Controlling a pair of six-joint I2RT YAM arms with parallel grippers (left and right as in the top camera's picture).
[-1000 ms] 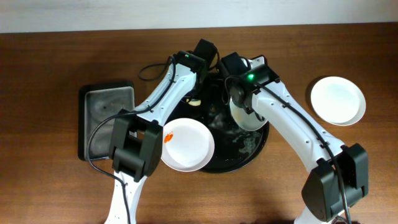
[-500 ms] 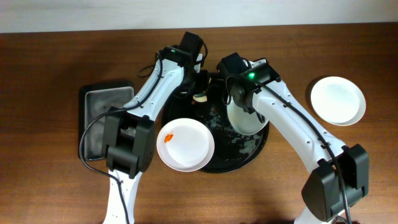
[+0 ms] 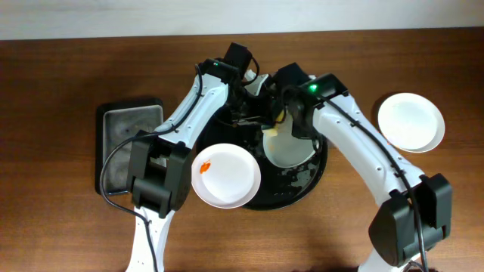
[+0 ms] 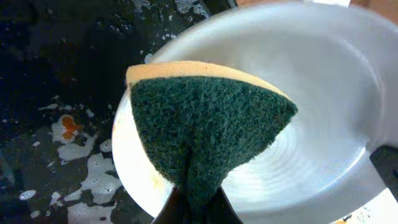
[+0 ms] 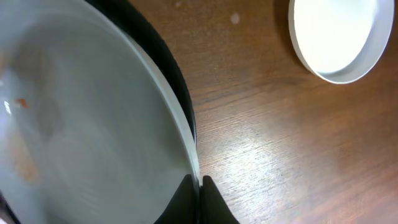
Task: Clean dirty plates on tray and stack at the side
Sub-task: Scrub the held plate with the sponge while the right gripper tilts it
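Observation:
The black tray point(image 3: 302, 189) sits at the table's middle, wet with foam. My right gripper point(image 5: 198, 182) is shut on the rim of a white plate point(image 3: 287, 147), holding it tilted over the tray; faint orange marks show on it in the right wrist view point(image 5: 74, 124). My left gripper point(image 4: 198, 205) is shut on a green-yellow sponge point(image 4: 205, 134) held against that plate point(image 4: 323, 93). A second plate point(image 3: 225, 175) with an orange-red smear rests on the tray's front left rim. A third plate point(image 3: 411, 122) lies on the table at the right, also in the right wrist view point(image 5: 339, 37).
A rectangular dark metal tray point(image 3: 128, 143) lies at the left on the wooden table. Both arms cross over the back of the black tray. Foam and an orange spot point(image 4: 69, 124) lie on the tray floor.
My right gripper has tilted and shifted the held plate leftward. My left gripper with the sponge has moved right, onto that plate.

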